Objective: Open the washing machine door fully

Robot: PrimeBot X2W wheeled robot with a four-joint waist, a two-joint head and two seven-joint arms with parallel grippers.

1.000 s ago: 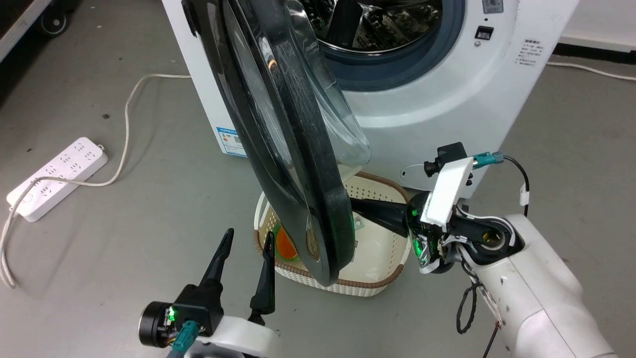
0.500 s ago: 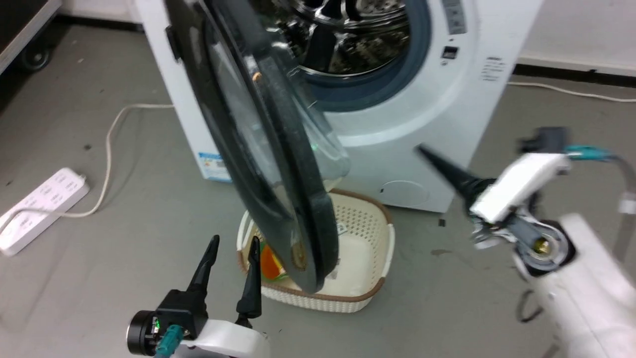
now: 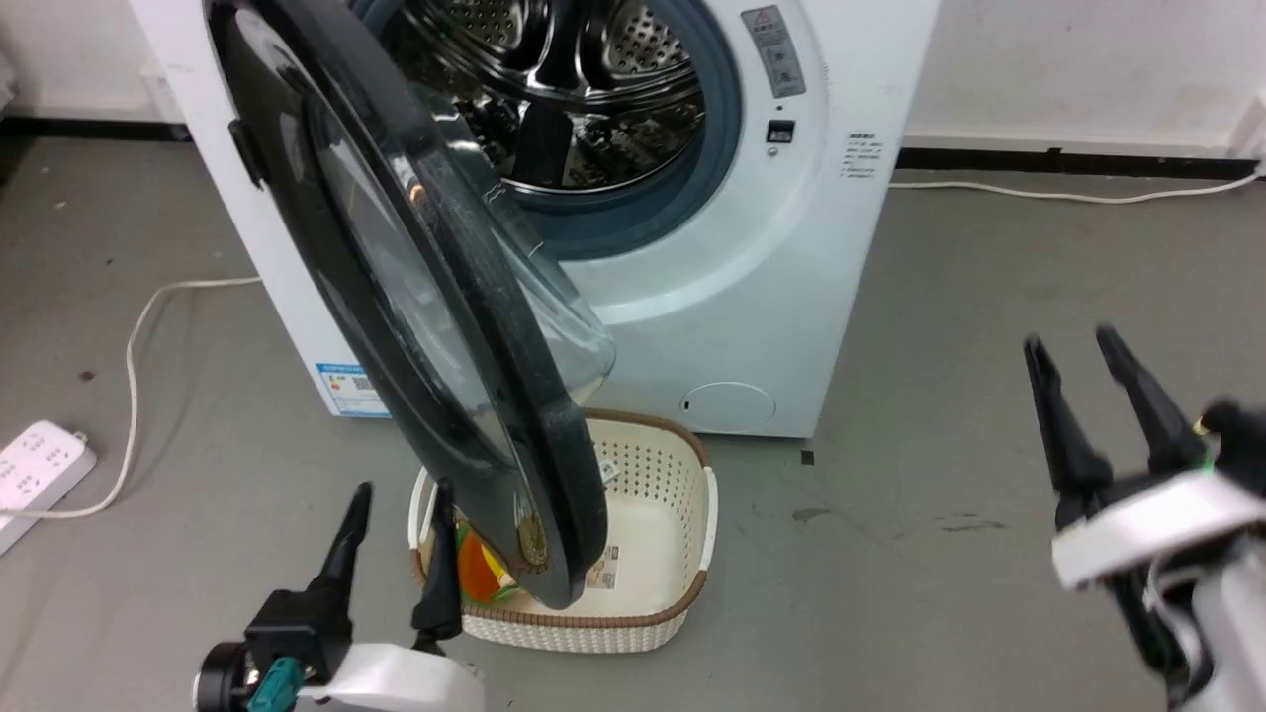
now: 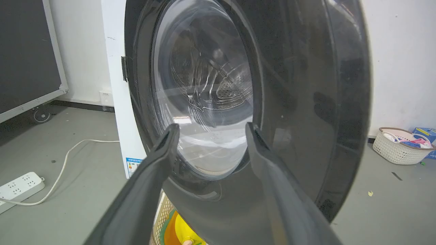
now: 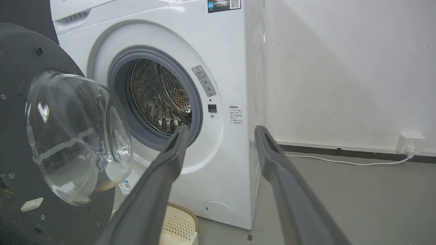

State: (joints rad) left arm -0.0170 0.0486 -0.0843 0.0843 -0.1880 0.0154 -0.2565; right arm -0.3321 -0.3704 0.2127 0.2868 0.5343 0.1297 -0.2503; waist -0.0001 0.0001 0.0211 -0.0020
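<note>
The white washing machine (image 3: 771,297) stands at the top of the head view with its steel drum (image 3: 584,109) exposed. The black washing machine door (image 3: 435,297) hangs swung out on its left hinge, its edge turned toward me, its glass bowl (image 5: 78,136) bulging toward the drum. My left gripper (image 3: 401,487) is open at the lower left, just in front of the door's outer face (image 4: 306,102), touching nothing. My right gripper (image 3: 1070,341) is open far to the right, well apart from the door and the machine (image 5: 235,51).
A cream perforated basket (image 3: 643,494) holding an orange item (image 3: 480,569) sits on the floor under the door's lower edge. A white power strip (image 3: 35,475) and its cable lie at the left. Another basket (image 4: 398,149) stands by the wall.
The head camera has tilted up and drawn back. My right gripper came out from behind the door's lower edge over the basket and swung far right. The left gripper kept its pose.
</note>
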